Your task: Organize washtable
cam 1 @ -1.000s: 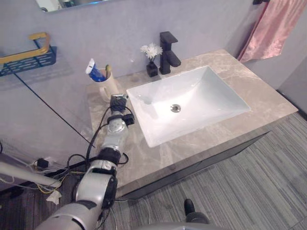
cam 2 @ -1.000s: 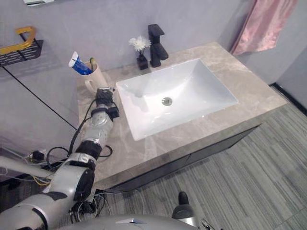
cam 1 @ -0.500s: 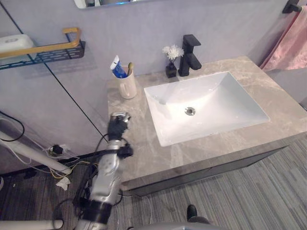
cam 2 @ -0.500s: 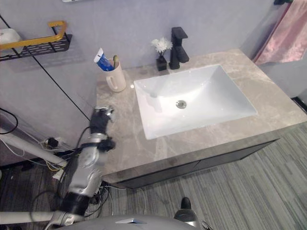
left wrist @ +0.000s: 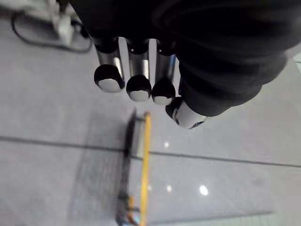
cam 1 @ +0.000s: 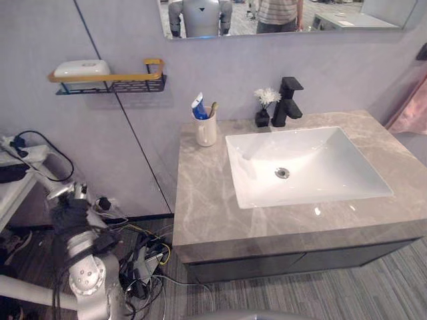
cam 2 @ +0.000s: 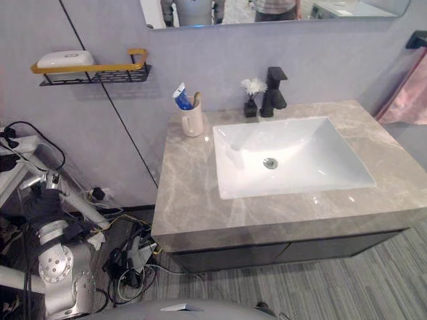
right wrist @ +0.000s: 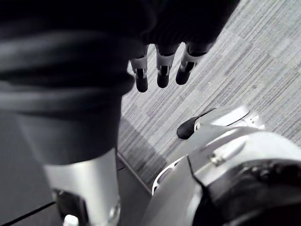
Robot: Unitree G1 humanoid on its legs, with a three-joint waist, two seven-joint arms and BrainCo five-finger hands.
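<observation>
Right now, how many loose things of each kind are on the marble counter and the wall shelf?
Cream ceramic cup: 1
Blue-and-white toothpaste tube: 1
Tan toothbrush: 1
Small black vase with white flower: 1
White rounded block on the black-and-gold wall shelf: 1
Total: 5

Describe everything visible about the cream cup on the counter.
The cream cup stands upright at the back left of the counter, by the wall, apart from the white sink. It looks like glossy ceramic, with a side handle. A blue-and-white toothpaste tube and a slim brush handle stick out of it.
</observation>
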